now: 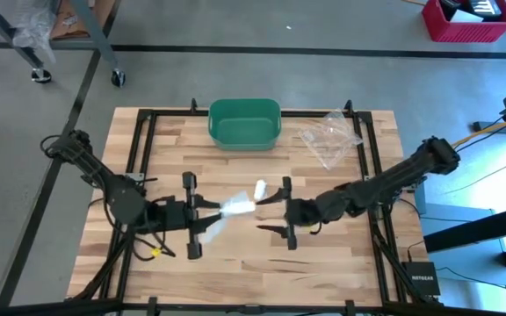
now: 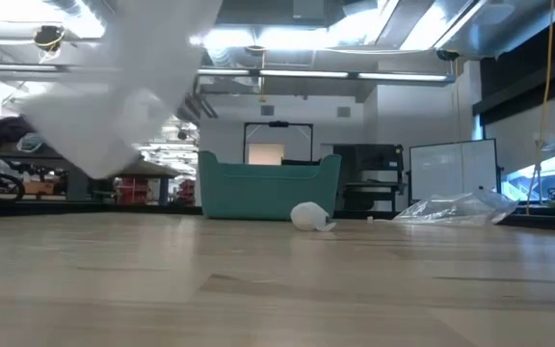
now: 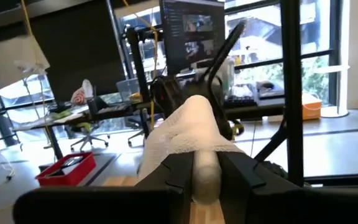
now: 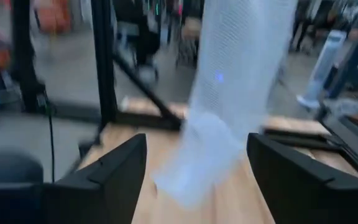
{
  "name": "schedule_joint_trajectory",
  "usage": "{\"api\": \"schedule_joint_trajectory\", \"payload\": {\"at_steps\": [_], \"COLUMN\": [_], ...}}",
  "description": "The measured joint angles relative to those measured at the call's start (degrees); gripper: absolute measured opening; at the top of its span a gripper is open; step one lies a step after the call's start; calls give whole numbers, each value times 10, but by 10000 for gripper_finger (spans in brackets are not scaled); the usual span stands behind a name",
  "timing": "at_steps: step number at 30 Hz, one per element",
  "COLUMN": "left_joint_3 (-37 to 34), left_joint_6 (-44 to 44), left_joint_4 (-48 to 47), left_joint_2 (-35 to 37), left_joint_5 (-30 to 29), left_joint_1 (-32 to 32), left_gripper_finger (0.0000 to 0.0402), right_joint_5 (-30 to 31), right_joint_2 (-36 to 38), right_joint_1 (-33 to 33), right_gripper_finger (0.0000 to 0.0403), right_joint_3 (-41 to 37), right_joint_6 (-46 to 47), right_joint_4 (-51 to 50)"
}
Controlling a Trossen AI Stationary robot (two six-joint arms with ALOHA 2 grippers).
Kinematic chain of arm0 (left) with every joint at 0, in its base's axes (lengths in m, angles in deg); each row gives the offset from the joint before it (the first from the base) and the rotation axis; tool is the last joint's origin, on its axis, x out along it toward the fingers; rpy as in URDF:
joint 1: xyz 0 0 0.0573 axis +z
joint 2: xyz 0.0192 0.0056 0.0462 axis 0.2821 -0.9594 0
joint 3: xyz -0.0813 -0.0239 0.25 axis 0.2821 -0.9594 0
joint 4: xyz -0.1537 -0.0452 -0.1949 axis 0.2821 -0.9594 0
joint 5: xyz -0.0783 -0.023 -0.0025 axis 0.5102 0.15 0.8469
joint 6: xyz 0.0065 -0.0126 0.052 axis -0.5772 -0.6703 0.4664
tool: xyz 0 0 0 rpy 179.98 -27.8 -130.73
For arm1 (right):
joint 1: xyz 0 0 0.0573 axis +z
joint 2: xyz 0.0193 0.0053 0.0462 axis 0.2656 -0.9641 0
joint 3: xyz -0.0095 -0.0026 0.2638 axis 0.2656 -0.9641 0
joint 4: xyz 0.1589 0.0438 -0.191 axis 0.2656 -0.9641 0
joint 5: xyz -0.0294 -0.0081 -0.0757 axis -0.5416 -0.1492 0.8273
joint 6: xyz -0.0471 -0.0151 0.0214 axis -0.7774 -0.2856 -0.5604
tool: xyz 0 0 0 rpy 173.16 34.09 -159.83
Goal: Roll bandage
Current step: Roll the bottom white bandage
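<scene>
Pinched in the left claw (image 1: 207,213) and lifted clear for rolling, bandage (image 1: 237,205) dangling just ahead of the right claw (image 1: 281,213), wide and empty.

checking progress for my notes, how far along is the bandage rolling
Early stage. Done: the left gripper has the bandage clamped and lifted, its loose end hanging. In hand: the right gripper is open, facing that gauze strip, not gripping it. Left: the hanging length shows no winding. A small white roll lies on the table near the green bin, untouched.
</scene>
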Motion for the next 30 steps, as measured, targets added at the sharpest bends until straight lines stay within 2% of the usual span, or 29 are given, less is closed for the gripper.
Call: {"api": "schedule_joint_trajectory", "payload": {"at_steps": [3,6,10,18,22,25,30], "left_joint_3": [0,0,0,0,0,0,0], "left_joint_6": [-3,-3,-16,-21,-22,-25,-11], "left_joint_4": [1,2,3,1,0,0,3], "left_joint_2": [0,0,0,0,0,0,0], "left_joint_5": [11,55,97,101,106,135,145], "left_joint_1": [1,4,8,2,1,1,5], "left_gripper_finger": [45,45,45,45,45,45,45], "right_joint_5": [-9,-12,-52,-139,-129,-118,-179], "right_joint_2": [-24,-60,-97,-108,-108,-108,-109], "right_joint_1": [-15,-30,-51,-61,-63,-67,-64], "right_gripper_finger": [280,280,280,280,280,280,280], "right_joint_3": [-66,-85,-71,-63,-62,-62,-59], "right_joint_6": [10,11,11,-14,-32,-39,-35], "right_joint_4": [177,277,284,284,288,289,305]}}
